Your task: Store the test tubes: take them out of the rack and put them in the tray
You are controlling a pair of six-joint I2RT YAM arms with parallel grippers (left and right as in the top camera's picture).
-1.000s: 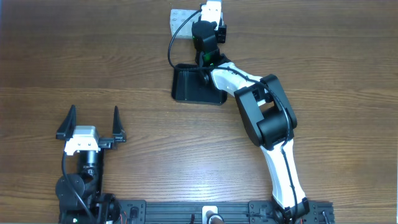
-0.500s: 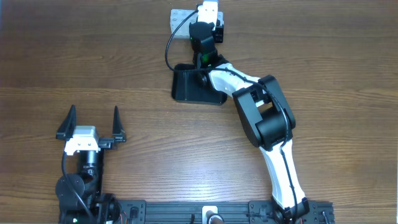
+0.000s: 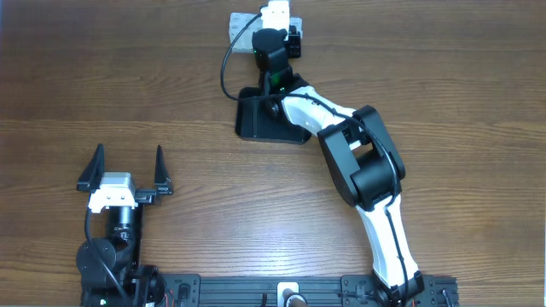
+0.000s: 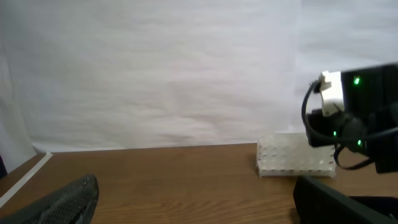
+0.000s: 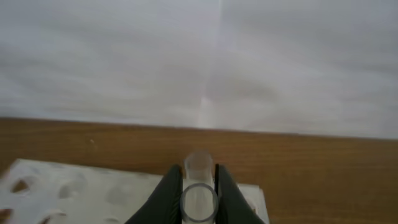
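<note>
Top view: the right gripper [image 3: 286,36] hangs over the white rack [image 3: 239,23] at the upper middle of the frame, its wrist covering the fingertips; the black tray [image 3: 249,128] lies just below the rack; the left gripper [image 3: 128,153] sits at lower left, fingers spread wide and holding nothing.

Left wrist view: the rack stands right of centre, seen side-on, with the right arm's wrist above its right end; this gives the height that the overhead look flattens.

Right wrist view: here the grip is plain; the fingers pinch a clear test tube [image 5: 199,200] at bottom centre, at the rack's end; whether its foot sits in a hole I cannot tell.

The step likely wants a straight lift along the tube's axis until clear, then a swing to the tray; a sideways tug could tip the rack.
</note>
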